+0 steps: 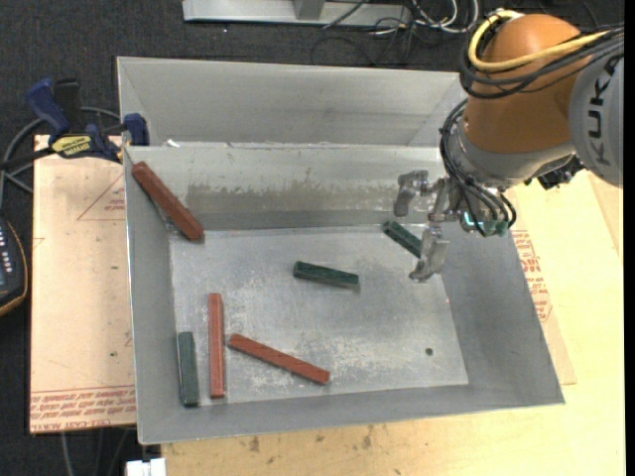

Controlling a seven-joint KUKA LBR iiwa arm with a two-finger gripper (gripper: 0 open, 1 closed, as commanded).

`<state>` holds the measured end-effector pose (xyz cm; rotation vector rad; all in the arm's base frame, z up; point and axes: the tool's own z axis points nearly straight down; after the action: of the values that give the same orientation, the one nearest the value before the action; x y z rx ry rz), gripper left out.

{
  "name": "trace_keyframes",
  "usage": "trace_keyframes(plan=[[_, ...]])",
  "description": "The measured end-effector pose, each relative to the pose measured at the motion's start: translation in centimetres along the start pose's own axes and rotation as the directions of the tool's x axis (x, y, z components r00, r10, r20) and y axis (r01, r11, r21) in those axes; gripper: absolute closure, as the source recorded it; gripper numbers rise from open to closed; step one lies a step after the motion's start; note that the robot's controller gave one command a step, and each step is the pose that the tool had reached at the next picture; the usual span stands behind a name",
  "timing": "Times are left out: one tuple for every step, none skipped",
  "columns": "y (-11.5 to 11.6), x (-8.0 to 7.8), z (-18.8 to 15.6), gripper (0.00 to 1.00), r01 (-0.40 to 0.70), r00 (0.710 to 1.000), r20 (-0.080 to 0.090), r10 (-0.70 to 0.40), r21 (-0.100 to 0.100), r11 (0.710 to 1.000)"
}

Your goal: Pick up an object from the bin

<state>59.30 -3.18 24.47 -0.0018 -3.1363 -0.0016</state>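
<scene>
My gripper (418, 228) hangs over the right back part of the bin, open. One finger (406, 193) stands near the back wall and the other (430, 258) reaches toward the bin's middle. A short dark green block (402, 236) lies on the floor in the gap between them, partly hidden by the gripper; I cannot tell whether either finger touches it. A second dark green block (325, 275) lies flat near the middle of the bin, to the gripper's left and apart from it.
A red-brown bar (168, 201) leans in the back left corner. Near the front left lie a dark green block (187, 368), a red bar (215, 345) beside it, and another red bar (279, 358) lying slantwise.
</scene>
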Motion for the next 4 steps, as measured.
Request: trace_keyframes(plan=[[8.2, -1.0, 17.9, 0.00, 0.179, 0.984, 0.001, -0.179, -0.001, 0.984], [7.9, -3.1, 14.3, 0.00, 0.132, 0.991, 0.012, -0.132, 0.001, 0.991], [8.3, -2.3, 12.6, 0.00, 0.120, 0.993, 0.009, -0.120, 0.000, 0.993], [7.9, -0.7, 17.8, 0.00, 0.082, 0.997, 0.002, -0.082, 0.000, 0.997]])
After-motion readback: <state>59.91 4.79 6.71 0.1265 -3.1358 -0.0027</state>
